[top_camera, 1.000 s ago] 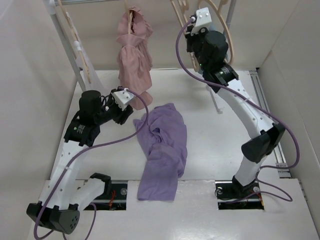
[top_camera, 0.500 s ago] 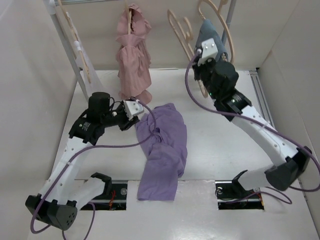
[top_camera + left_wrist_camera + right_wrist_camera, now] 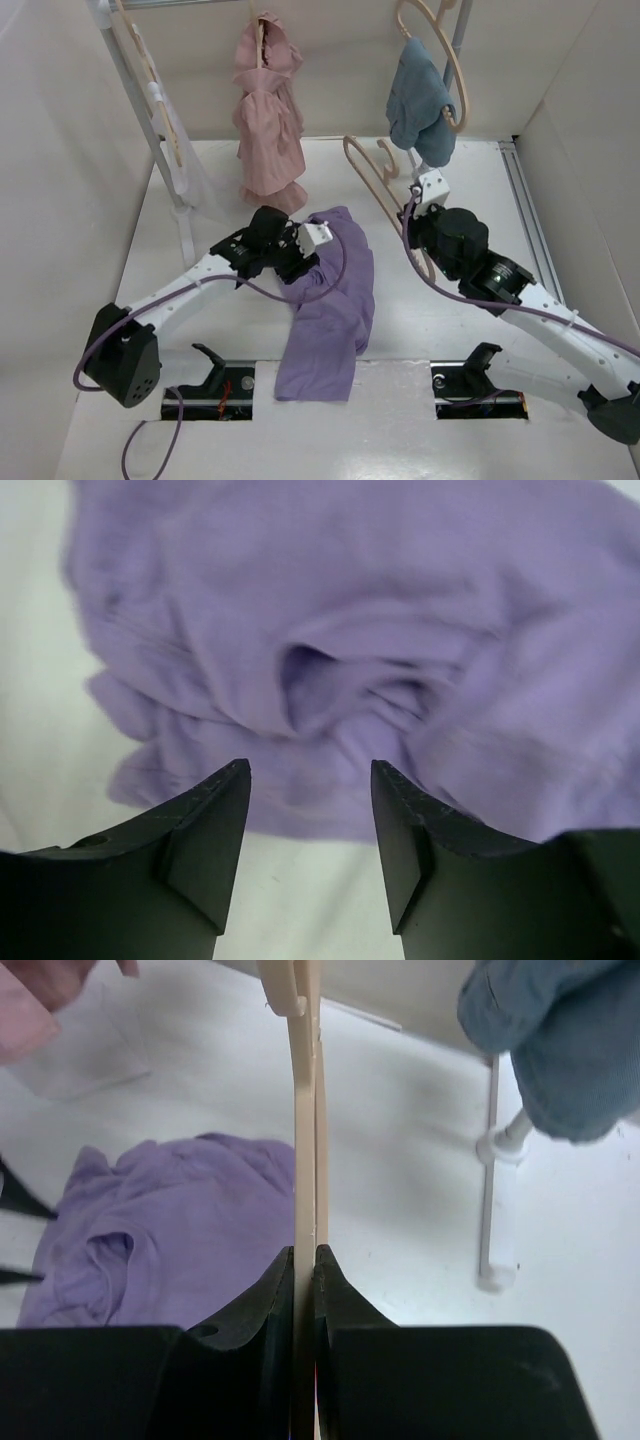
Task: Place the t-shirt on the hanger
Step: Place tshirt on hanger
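The lavender t-shirt (image 3: 330, 290) lies crumpled on the white table, running from the middle toward the near edge. It fills the left wrist view (image 3: 380, 630) and shows in the right wrist view (image 3: 170, 1230). My left gripper (image 3: 308, 247) is open and empty, low at the shirt's upper left edge; its jaws frame the cloth's edge (image 3: 310, 775). My right gripper (image 3: 415, 203) is shut on the pale wooden hanger (image 3: 375, 175), held in the air right of the shirt. In the right wrist view the hanger (image 3: 305, 1110) runs straight up from the closed jaws (image 3: 305, 1252).
A rack at the back holds a dusty pink garment (image 3: 268, 110) and a blue-grey garment (image 3: 420, 100) on like hangers. A slanted rack post (image 3: 150, 110) stands at the left. Walls close in on both sides.
My right arm has come down and toward the near side, carrying the hanger away from the rack. My left gripper has moved right, onto the shirt's upper edge.
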Controlling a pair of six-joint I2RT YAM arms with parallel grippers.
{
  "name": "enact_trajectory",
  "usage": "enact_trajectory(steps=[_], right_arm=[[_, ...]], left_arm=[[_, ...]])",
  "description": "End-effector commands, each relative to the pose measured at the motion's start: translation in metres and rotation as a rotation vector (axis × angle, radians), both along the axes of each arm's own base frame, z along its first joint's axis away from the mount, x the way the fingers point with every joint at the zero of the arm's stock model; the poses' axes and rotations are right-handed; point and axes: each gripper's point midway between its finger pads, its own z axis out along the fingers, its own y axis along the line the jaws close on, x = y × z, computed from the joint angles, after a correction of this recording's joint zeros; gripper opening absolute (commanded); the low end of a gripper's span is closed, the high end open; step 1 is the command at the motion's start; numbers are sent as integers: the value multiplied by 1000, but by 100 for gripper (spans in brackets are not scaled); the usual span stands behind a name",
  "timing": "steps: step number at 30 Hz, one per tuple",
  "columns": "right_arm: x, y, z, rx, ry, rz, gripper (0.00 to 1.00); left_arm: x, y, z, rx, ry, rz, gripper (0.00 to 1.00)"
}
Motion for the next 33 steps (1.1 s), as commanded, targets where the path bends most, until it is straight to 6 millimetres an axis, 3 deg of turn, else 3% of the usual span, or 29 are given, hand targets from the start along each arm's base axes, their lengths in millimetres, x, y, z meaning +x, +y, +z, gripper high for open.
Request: enact_trajectory(steps=[1,8,14,18,24,26,28,29,31,33], right_arm=[[-15,-17,0,86,34,-73,0],[-28,-25,-18,113,81,-89,0],[-35,-32,-22,125,83,-91,0],[-36,-33,-26,110,96,-93,0],[-40,-28,-25,103,92,-48,0],[-42,-27,-27,85,98,-33,0],[-44,-26,-33,74,113,-22,0],[-46,-25,-37,65,125,-13,0],[-49,-26,-38,43,139,3,0],[-56,-23,-37,31,160,36,0]], left_arm=[[53,-14,27,-133,-142,213,48],[50,-26,-1,-140,-47,200,58],[55,-17,-23,-30,-96,161,58],[59,-7,-32,26,-127,170,46],[57,-9,-54,63,-34,184,54],[53,-9,-63,85,4,175,50],[55,-12,-59,61,-13,170,47],[55,-13,-57,50,-26,170,38],[54,-13,-51,41,-13,187,4],[54,-10,-41,20,27,196,0]])
